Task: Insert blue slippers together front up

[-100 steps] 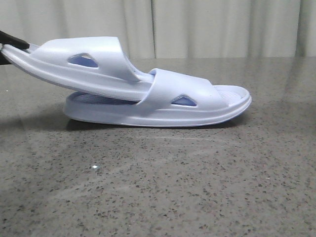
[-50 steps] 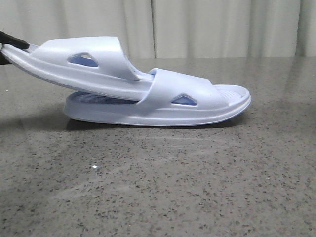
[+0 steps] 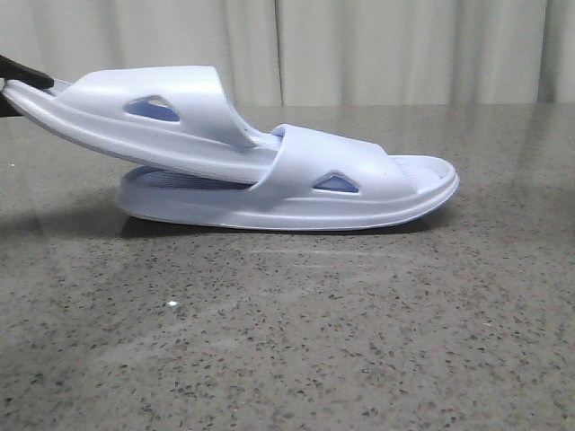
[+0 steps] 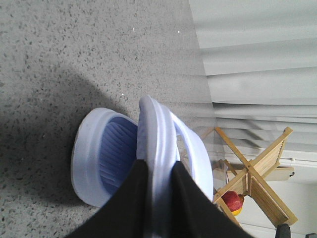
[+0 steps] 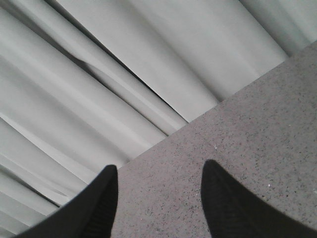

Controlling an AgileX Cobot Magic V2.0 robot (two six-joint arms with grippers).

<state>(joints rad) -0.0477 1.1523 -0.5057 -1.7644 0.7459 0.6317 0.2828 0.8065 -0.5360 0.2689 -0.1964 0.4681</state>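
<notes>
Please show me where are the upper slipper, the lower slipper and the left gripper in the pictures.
upper slipper (image 3: pixel 153 112): front view, on its strap, above the cut-out.
lower slipper (image 3: pixel 305 175): front view, on its strap.
left gripper (image 4: pixel 159 208): left wrist view, between the fingers, on the clamped heel.

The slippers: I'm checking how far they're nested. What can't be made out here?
- Front view: the upper slipper has its toe hidden under the lower slipper's strap.
- Front view: the left gripper is cut off by the frame edge.
- Left wrist view: the fingers cover the upper slipper's heel.
- Right wrist view: no slippers are visible.
</notes>
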